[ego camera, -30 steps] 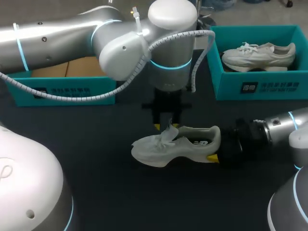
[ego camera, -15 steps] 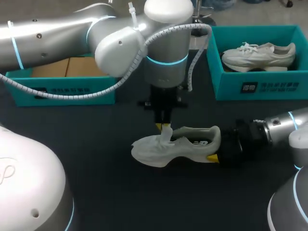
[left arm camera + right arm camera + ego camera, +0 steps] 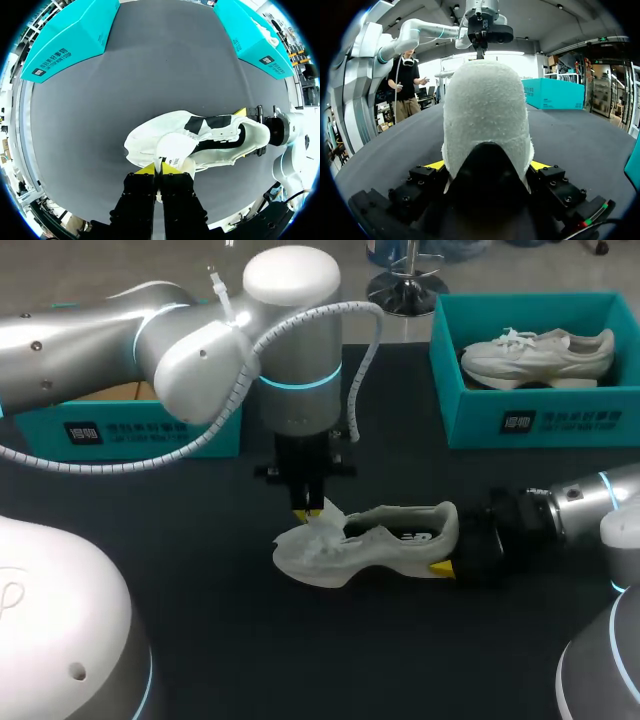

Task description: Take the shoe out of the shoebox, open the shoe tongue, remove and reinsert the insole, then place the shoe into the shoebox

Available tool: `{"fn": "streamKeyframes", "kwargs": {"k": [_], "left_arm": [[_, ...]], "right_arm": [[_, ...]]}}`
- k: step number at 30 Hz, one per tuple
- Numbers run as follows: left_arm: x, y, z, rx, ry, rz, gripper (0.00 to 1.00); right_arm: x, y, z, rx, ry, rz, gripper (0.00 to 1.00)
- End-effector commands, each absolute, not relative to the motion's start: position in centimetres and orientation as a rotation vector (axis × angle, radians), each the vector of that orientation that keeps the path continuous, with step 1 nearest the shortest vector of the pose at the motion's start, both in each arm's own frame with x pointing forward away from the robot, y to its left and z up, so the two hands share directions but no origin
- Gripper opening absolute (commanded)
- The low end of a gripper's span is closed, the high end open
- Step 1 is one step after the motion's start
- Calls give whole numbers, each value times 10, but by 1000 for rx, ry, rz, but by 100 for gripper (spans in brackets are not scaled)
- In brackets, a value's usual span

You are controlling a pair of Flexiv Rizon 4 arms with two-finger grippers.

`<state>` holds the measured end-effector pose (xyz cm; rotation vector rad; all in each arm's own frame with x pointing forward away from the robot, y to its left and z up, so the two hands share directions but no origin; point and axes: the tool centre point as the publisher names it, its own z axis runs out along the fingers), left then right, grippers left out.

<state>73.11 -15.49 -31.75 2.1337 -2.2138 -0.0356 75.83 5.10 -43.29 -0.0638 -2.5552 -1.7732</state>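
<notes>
A white shoe lies on its sole on the dark table, toe to the left. My left gripper comes down from above and is shut on the shoe's tongue, which is drawn up and toward the toe. In the left wrist view its yellow tips meet on the tongue's edge. My right gripper reaches in from the right and clasps the heel between both fingers, spread wide. The insole is hidden inside the shoe.
An open teal shoebox at the back right holds a second white shoe. Another teal box stands at the back left, behind my left arm. Bare dark tabletop lies in front of the shoe.
My left gripper has shut on the tongue and shifted left, dragging the tongue toward the toe. The right arm and the shoe's heel have stayed put.
</notes>
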Motion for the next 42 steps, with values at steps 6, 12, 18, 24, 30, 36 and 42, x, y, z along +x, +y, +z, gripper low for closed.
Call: {"fn": "streamKeyframes", "kwargs": {"k": [6,12,18,24,30,36,42], "left_arm": [[725,-142,-332,2122,-2169,-32,18],[727,-142,-322,2104,-2180,-5,19],[735,-156,-298,1996,-2277,92,100],[745,-175,-277,1827,-2492,141,100],[751,-197,-245,1217,-2842,245,100],[748,-201,-236,944,-2971,256,100],[748,-201,-236,944,-2971,256,100]], "right_arm": [[759,54,-440,-65,-2557,-1772,0],[759,54,-440,-65,-2557,-1772,0],[759,54,-440,-65,-2557,-1772,0],[759,54,-440,-65,-2557,-1772,0],[759,54,-440,-65,-2557,-1772,0],[759,54,-440,-65,-2557,-1772,0],[759,54,-440,-65,-2557,-1772,0]]}}
